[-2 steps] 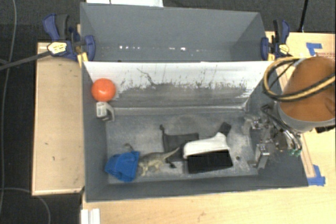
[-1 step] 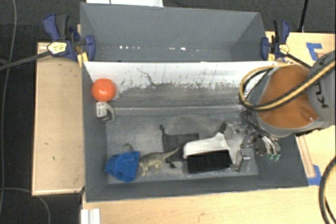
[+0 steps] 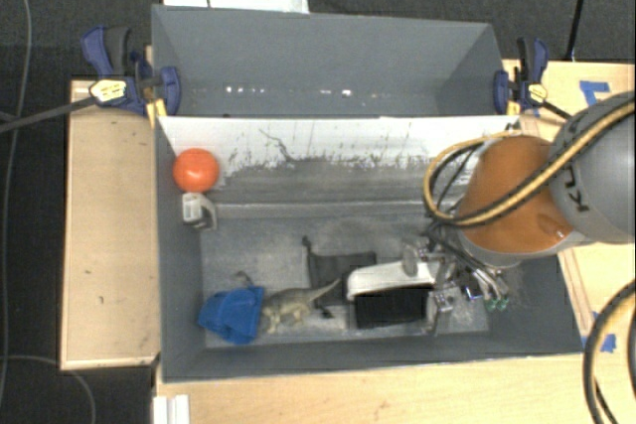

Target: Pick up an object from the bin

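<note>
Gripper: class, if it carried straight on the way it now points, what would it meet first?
Probably the black rectangular block with a white top, just beyond the gripper near the grey metal bin's front wall; they may already touch.

Grey metal bin (image 3: 328, 65): things lie along left side and front of floor.
- Round orange ball (image 3: 196, 170) in back left corner, by left wall.
- Small white plastic piece (image 3: 197, 210) just in front of ball.
- Crumpled blue cloth (image 3: 232, 314) in front left corner.
- Small grey-green toy dinosaur (image 3: 291, 306) just right of cloth, touching it.
- Flat dark piece (image 3: 323, 268) behind dinosaur's tail, mid-floor.
- Black block with white top edge (image 3: 390, 301) right of dinosaur, near front wall.
- Gripper (image 3: 442, 291) at block's right end.
- Arm's orange cover (image 3: 507, 199) over bin's right part.
</note>
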Tool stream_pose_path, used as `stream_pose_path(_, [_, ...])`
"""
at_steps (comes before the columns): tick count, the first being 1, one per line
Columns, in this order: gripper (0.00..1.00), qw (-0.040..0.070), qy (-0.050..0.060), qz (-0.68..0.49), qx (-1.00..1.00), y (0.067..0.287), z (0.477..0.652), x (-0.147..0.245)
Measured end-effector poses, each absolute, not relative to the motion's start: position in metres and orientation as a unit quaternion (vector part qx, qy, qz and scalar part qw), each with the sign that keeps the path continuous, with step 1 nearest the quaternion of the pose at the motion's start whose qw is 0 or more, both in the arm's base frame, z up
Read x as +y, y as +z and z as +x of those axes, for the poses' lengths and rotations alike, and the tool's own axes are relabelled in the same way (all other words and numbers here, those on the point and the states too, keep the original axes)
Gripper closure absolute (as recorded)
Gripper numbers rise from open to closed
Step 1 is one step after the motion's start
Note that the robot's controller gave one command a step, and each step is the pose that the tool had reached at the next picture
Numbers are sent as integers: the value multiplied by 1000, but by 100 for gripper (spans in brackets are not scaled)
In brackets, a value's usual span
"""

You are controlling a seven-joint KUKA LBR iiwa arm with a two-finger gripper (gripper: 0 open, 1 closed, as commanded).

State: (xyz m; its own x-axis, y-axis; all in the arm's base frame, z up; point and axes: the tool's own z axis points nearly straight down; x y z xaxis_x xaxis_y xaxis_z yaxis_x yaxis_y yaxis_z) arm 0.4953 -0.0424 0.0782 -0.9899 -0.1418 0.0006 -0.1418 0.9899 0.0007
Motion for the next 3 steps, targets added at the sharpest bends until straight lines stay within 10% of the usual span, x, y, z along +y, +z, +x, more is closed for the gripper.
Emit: stream_pose_path(3, [0, -1, 0, 69, -998, 72, 532, 13])
